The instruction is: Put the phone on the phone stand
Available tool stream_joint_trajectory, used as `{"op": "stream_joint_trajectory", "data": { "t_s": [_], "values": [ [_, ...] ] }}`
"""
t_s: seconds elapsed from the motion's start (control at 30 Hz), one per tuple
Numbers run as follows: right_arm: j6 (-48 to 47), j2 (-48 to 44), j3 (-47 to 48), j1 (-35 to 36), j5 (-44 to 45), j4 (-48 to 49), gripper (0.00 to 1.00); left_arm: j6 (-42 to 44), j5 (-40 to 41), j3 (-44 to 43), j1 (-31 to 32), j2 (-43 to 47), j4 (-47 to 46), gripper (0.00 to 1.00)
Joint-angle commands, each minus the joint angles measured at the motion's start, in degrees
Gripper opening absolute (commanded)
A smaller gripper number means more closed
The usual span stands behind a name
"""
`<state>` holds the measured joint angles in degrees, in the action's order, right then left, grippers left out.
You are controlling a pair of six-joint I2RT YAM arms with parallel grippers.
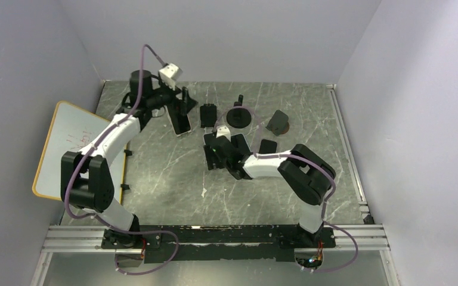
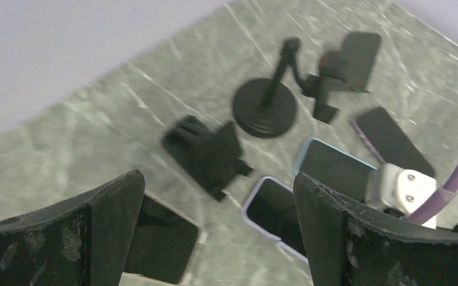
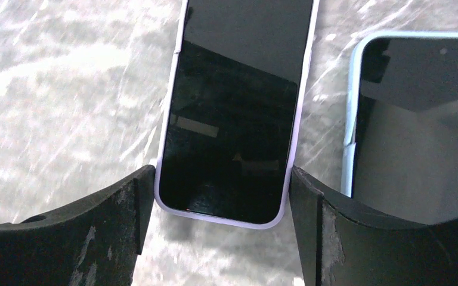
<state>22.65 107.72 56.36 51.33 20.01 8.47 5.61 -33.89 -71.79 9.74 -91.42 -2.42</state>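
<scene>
A lilac-cased phone lies face up on the marble table. My right gripper straddles its near end, with both fingers touching its long edges. A blue-cased phone lies just to its right. My left gripper is open and empty, hovering above a beige-cased phone at the back left. Three black phone stands show in the left wrist view: a small folding one, a round-based one and a tilted one. In the top view, my right gripper is near the table's middle and my left gripper is at the back.
A purple-cased phone lies beyond the blue one. A whiteboard with an orange rim leans at the left wall. Grey walls close in the table on three sides, and a metal rail runs along its right edge.
</scene>
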Motion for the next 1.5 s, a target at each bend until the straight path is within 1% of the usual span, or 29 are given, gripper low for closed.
{"op": "stream_joint_trajectory", "data": {
  "t_s": [0.0, 0.1, 0.17, 0.27, 0.5, 0.57, 0.63, 0.8, 0.9, 1.0, 1.13, 1.27, 1.33, 1.47],
  "values": [
    [-2.0, -4.0, -9.3, 0.2, -15.0, 9.1, 0.49, -8.2, 6.5, 5.8, 5.6, 2.2, 2.9, 0.98],
    [-2.2, -5.5, -11.9, 0.2, -21.1, 13.1, 0.47, -15.7, 10.6, 12.3, 6.6, 4.5, -0.9, 0.98],
    [-1.6, -5.6, -12.7, 0.0, -24.2, 15.0, 0.46, -21.0, 13.6, 15.8, 6.6, 5.8, -0.9, 0.98],
    [-0.1, -5.9, -14.2, -0.5, -27.2, 18.0, 0.46, -27.0, 15.8, 20.3, 7.0, 7.9, 0.6, 0.98],
    [4.8, -5.4, -16.3, -2.5, -32.8, 24.6, 0.48, -34.0, 23.4, 29.9, 8.1, 16.4, 2.3, 0.98],
    [5.6, -5.2, -16.3, -2.9, -34.0, 26.1, 0.48, -35.6, 24.3, 32.0, 8.0, 18.5, 4.4, 0.98],
    [5.8, -5.3, -16.2, -3.0, -34.6, 27.2, 0.48, -38.0, 24.3, 34.8, 8.0, 20.1, 4.1, 0.98],
    [6.5, -5.2, -15.2, -2.9, -36.1, 29.2, 0.48, -47.0, 22.0, 44.4, 8.0, 21.5, -4.6, 0.98],
    [6.0, -5.7, -14.9, -2.8, -36.2, 29.1, 0.48, -52.5, 20.7, 48.1, 8.0, 21.1, -10.4, 0.93],
    [5.3, -6.1, -14.7, -2.5, -35.9, 28.6, 0.48, -55.9, 20.8, 50.9, 8.0, 21.1, -15.0, 0.91],
    [4.9, -6.6, -15.0, -2.1, -36.0, 28.9, 0.48, -60.1, 23.0, 54.7, 8.0, 22.9, -20.5, 0.89],
    [4.3, -6.7, -15.0, -1.5, -35.9, 29.0, 0.48, -66.5, 26.6, 60.4, 8.0, 25.5, -29.1, 0.88],
    [4.3, -6.6, -15.0, -1.4, -36.2, 29.2, 0.47, -68.2, 28.2, 62.0, 8.0, 25.7, -31.7, 0.84],
    [3.9, -6.7, -15.0, -1.3, -36.9, 29.4, 0.45, -68.3, 29.0, 61.7, 7.9, 23.5, -32.9, 0.73]
  ]
}}
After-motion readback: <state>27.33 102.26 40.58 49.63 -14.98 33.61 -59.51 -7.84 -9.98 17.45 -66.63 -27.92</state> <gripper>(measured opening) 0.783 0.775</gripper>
